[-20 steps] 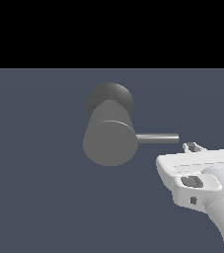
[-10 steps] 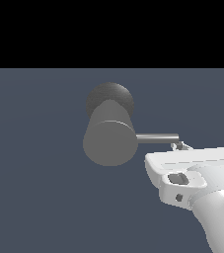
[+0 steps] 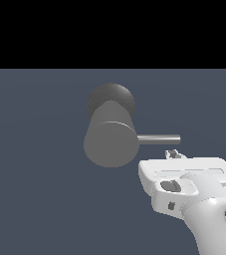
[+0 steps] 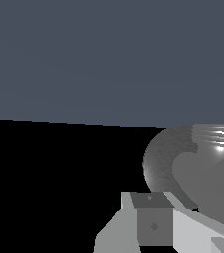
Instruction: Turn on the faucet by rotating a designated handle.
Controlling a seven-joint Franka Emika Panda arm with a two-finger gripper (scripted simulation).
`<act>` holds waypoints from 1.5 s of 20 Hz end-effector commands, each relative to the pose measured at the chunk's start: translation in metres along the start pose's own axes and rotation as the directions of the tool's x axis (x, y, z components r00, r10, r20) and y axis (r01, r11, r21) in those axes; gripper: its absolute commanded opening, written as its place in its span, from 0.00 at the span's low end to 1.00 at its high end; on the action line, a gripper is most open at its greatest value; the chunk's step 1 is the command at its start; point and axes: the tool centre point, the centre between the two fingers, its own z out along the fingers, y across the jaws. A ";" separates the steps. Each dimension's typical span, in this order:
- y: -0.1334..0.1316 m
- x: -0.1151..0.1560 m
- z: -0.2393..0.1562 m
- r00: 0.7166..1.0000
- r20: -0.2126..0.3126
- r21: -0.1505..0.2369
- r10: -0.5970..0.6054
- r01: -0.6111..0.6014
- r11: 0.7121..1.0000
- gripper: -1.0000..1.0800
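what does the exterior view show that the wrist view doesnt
Only the exterior view shows the handle, a thin rod projecting from the faucet toward that view's right, with the flat round face and the white arm just below the rod's tip. Only the wrist view shows the end effector close up, a fingertip before the dome; whether it is open is unclear. Both show the grey faucet and dark blue-grey surface.

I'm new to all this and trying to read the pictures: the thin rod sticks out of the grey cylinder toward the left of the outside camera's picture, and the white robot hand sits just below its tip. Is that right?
Not quite. In the exterior view the handle projects from the faucet toward that view's right, not its left. The rest holds: the gripper sits just below the rod's free end.
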 end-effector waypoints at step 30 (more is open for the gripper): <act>-0.003 -0.045 0.004 0.998 -0.036 -0.008 0.043 -0.043 0.999 0.00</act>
